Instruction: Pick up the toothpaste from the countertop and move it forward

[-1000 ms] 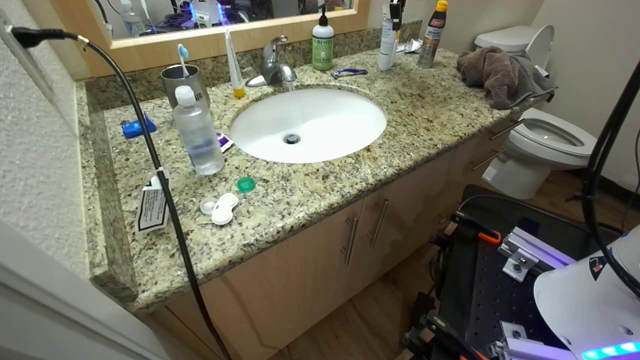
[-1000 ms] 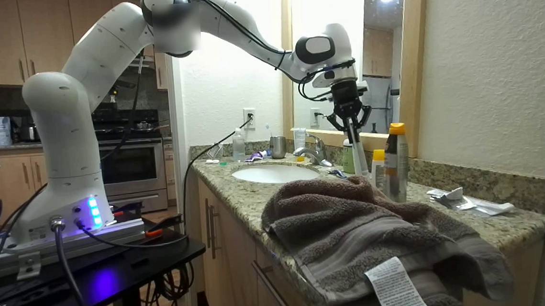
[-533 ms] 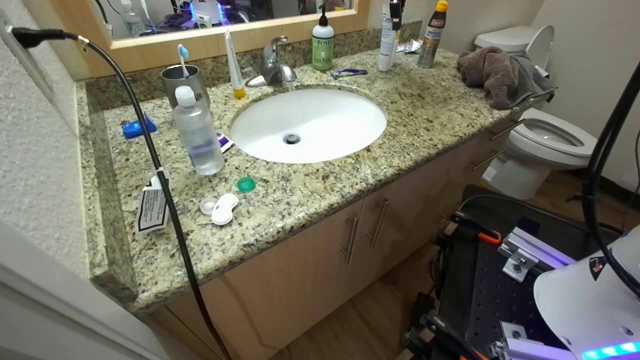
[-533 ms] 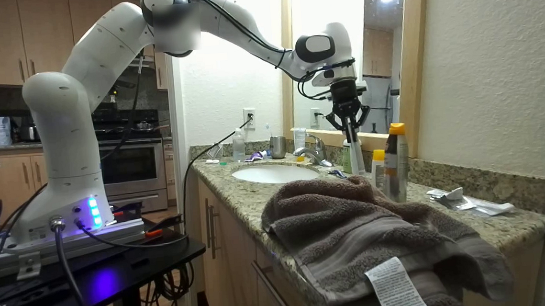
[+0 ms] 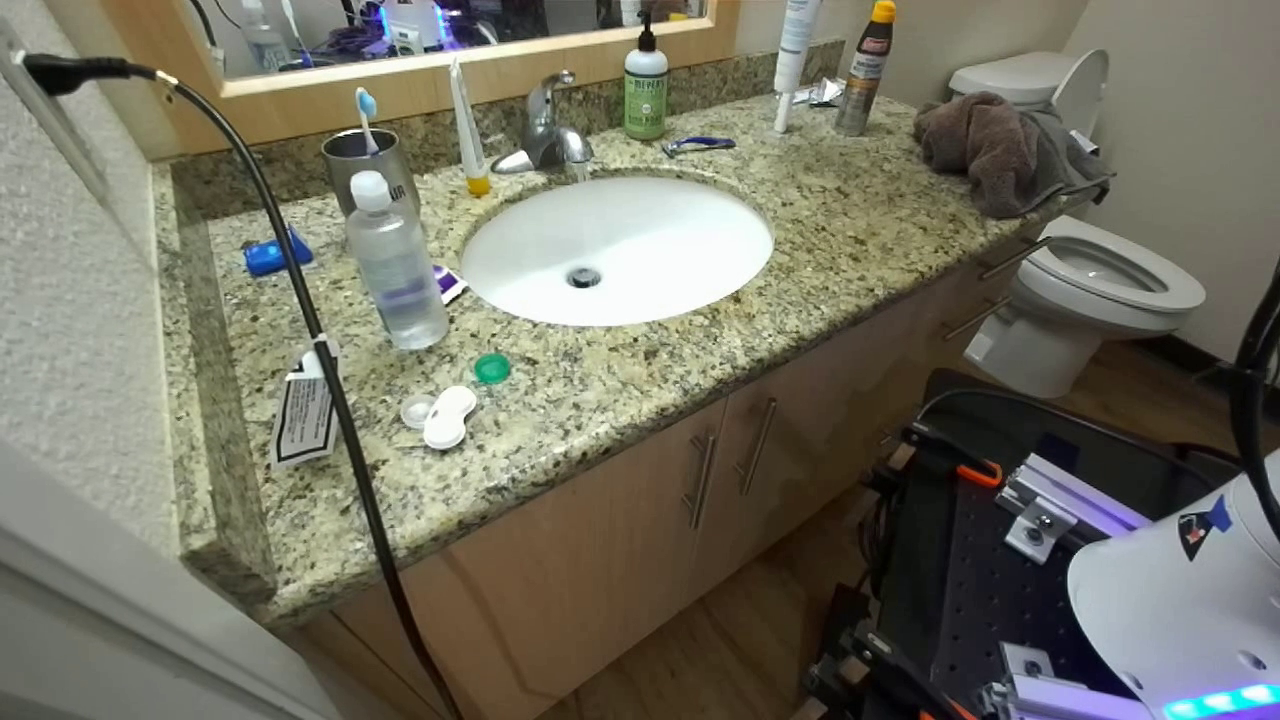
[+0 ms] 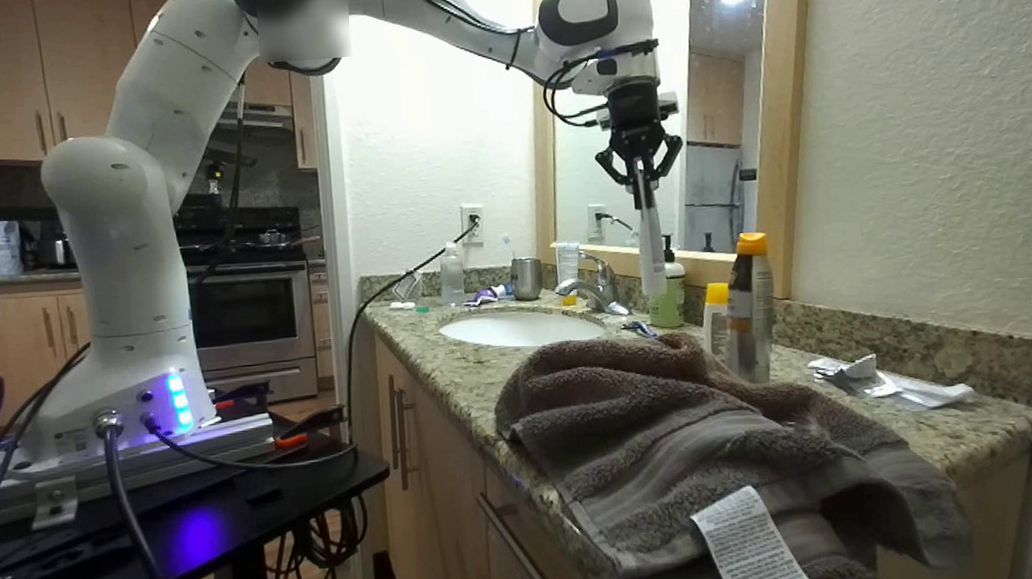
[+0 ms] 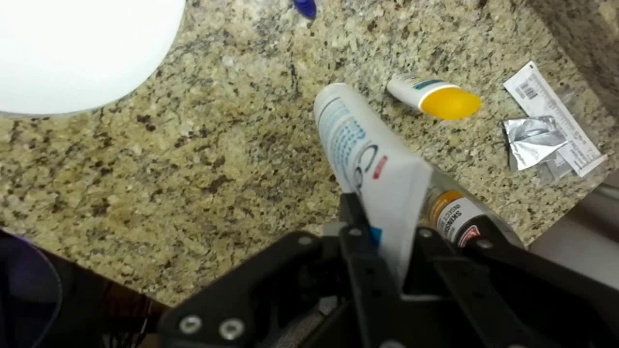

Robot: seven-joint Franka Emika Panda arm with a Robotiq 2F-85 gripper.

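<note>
The toothpaste, a tall white tube with bluish print, hangs upright in my gripper (image 6: 644,191) in an exterior view (image 6: 651,257). Its lower end is above the countertop (image 6: 436,377), in front of the green soap bottle. The tube also shows at the top edge in an exterior view (image 5: 796,45), where the gripper is out of view. In the wrist view the gripper (image 7: 387,217) is shut on the flat end of the toothpaste (image 7: 358,140). The far finger is partly hidden behind the tube. The speckled countertop also shows below it in the wrist view (image 7: 217,159).
A spray can (image 6: 748,310) and a small yellow-capped bottle (image 6: 716,316) stand close by. The soap bottle (image 5: 646,90), razor (image 5: 698,146), faucet (image 5: 548,130) and sink (image 5: 620,260) are along the counter. A towel (image 6: 671,424) covers the near edge. The mirror is behind.
The gripper has risen with the toothpaste in it, lifting the tube off the countertop. The arm has risen too. The other things on the counter have not moved.
</note>
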